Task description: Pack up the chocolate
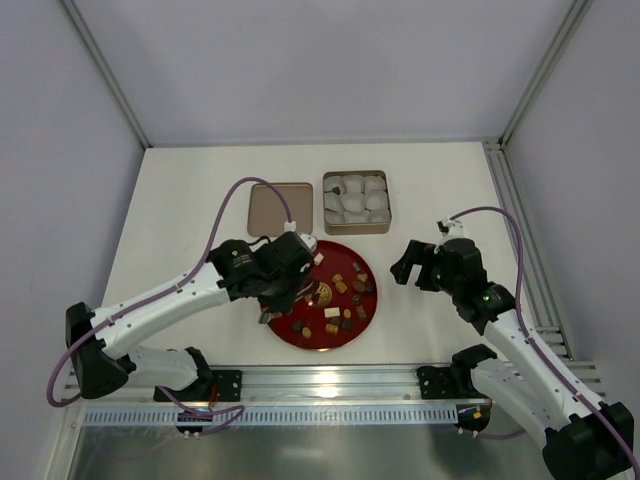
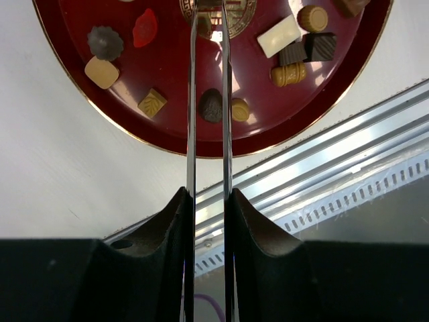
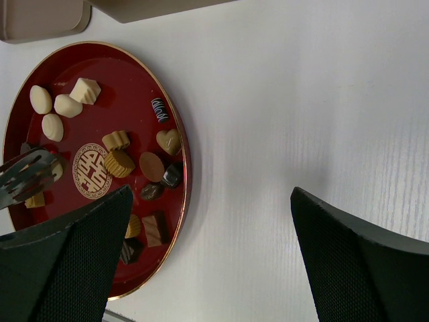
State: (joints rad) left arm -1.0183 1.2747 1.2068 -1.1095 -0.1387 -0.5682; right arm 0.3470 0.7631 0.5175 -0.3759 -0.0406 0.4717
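The left gripper [image 2: 209,20] hangs low over the red plate [image 2: 167,67]. Its two thin fingers [image 2: 191,134] are almost together, with only a narrow slit between them. At the tips a brown piece shows in the slit, but we cannot tell whether it is pinched or only lies beneath. The chocolates [image 3: 119,163] lie on this plate, under and around these fingers: dark, caramel and white pieces. The right gripper [image 3: 214,268] is wide open and holds nothing. It hovers over the table [image 3: 281,100], with the plate to its left. In the plate's middle is a round gold seal [image 3: 90,178] with a maze-like sign that we cannot read. One dark piece [image 3: 159,109] has white scribbles on top.
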